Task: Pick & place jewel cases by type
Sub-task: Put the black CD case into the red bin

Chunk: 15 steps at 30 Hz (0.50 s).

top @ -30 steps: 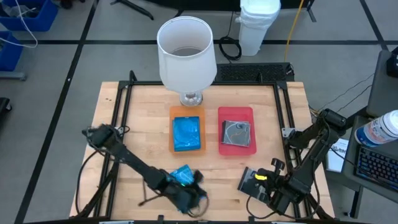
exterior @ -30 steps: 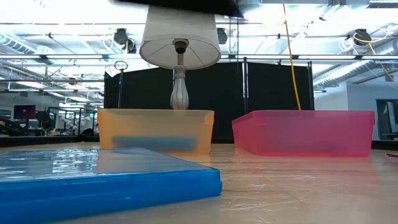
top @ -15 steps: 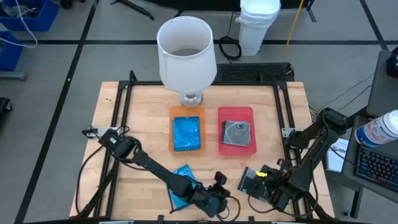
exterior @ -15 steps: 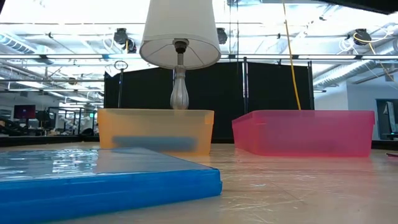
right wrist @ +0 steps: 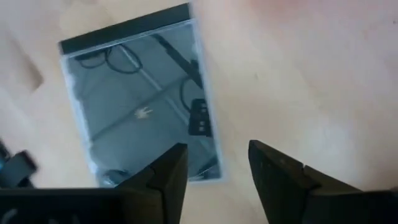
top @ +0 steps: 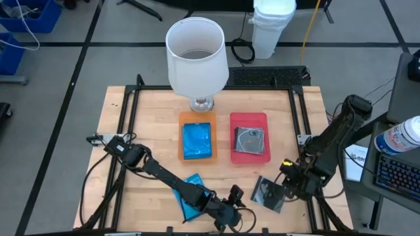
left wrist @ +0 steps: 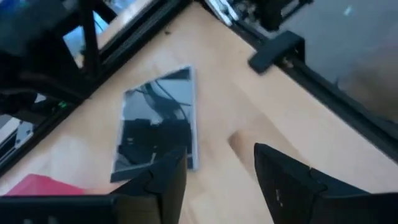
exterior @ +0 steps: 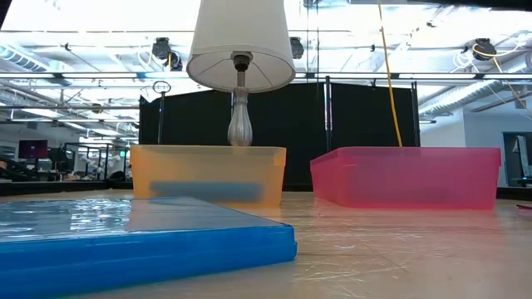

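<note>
Since the earlier frame, your right gripper (top: 287, 185) has come down, fingers spread, toward the grey case (top: 268, 193) (flat on the table (top: 151, 124)). Left gripper (top: 231, 211) is spread beside the blue case (top: 189, 195).

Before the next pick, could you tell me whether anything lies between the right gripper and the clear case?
Nothing visible does: the open right gripper hangs just beside the clear case, with only bare table between them.
</note>
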Each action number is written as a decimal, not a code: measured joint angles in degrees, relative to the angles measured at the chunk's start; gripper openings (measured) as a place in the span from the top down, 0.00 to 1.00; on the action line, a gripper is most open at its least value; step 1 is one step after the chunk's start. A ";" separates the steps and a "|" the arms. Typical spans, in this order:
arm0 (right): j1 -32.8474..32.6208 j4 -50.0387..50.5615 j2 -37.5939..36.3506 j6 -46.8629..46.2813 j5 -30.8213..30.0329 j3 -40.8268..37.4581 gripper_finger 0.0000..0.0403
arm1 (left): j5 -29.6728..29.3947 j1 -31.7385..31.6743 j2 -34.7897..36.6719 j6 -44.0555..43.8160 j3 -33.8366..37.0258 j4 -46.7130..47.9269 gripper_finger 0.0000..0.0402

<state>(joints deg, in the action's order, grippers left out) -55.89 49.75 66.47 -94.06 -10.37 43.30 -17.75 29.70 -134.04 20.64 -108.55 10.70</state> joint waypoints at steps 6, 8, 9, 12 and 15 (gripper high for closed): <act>0.70 -9.36 -4.64 -1.31 -0.04 -7.74 0.58 | 2.40 -1.56 0.00 1.75 -1.18 -0.06 0.51; 1.27 -10.57 -4.84 -1.31 -0.09 -9.10 0.58 | 3.53 -1.94 -0.45 1.84 -1.25 -0.71 0.51; 1.68 -11.53 -4.83 -1.31 -0.05 -9.62 0.58 | 3.93 -2.01 -0.65 1.86 -1.21 -0.60 0.51; 2.69 -13.17 -4.78 -1.28 0.37 -10.57 0.58 | 7.36 -2.65 -2.10 2.57 -1.26 -1.73 0.51; 3.33 -13.10 -4.78 -0.82 1.55 -10.70 0.58 | 8.00 -2.96 -4.21 4.20 -1.68 -1.29 0.51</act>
<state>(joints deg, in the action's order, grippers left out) -52.56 36.65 61.69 -94.88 -8.82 32.60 -9.74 26.73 -138.25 24.83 -110.24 9.41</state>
